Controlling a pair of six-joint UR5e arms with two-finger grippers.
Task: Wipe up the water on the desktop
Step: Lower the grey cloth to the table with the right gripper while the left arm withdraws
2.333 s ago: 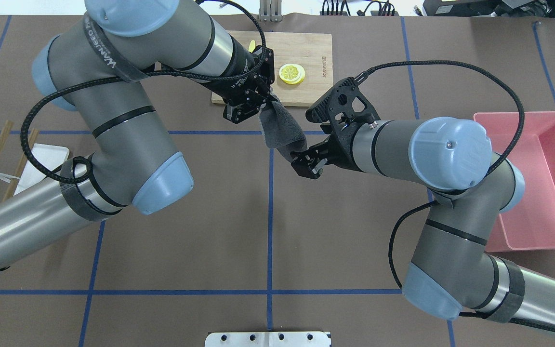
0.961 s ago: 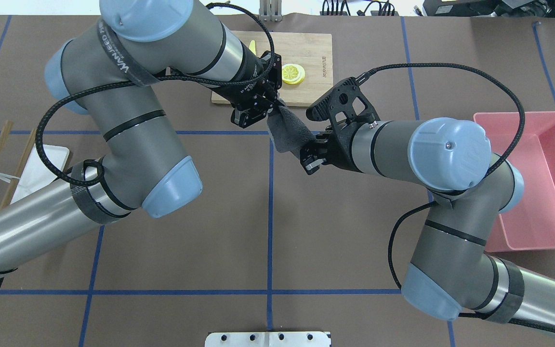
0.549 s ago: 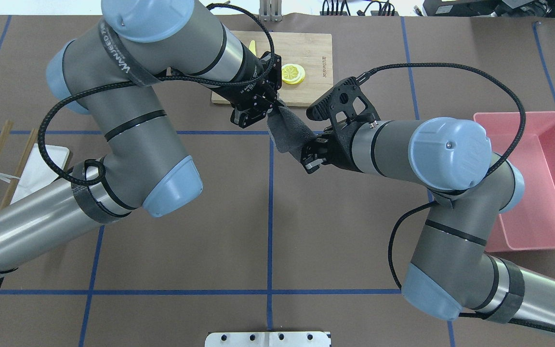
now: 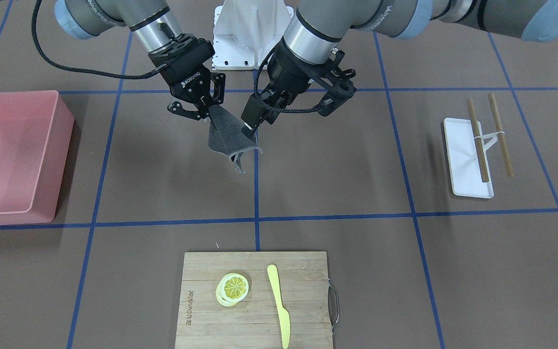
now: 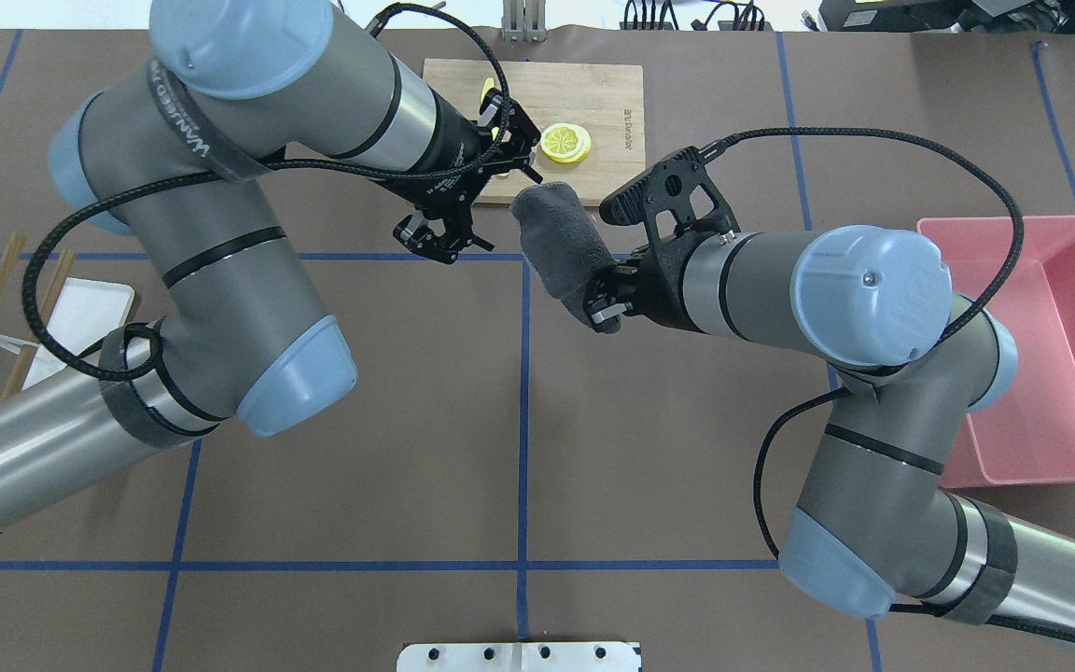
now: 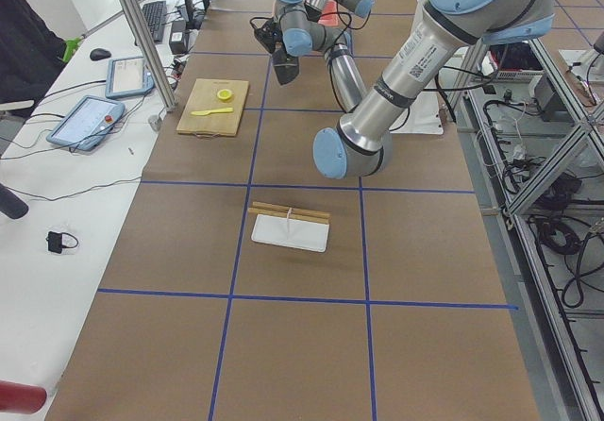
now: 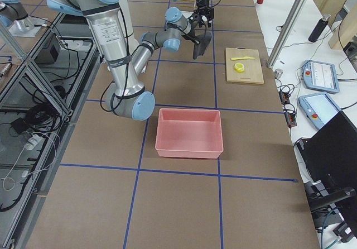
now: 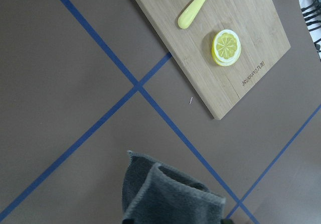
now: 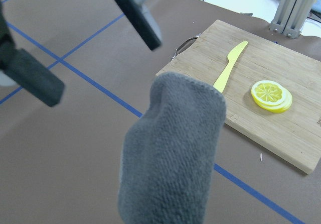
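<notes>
Now, from overhead, the left end effector (image 5: 442, 245) had let go and stood open, clear of the cloth (image 5: 556, 247). The right end effector (image 5: 598, 303) alone pinched the cloth above the worktop (image 5: 360, 467), ready for wiping. Both wrist views showed the cloth, yet no water could be made out anywhere.

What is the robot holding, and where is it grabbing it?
The right gripper pinches the grey cloth by one end. The left gripper is open, apart from it, holding nothing.
</notes>
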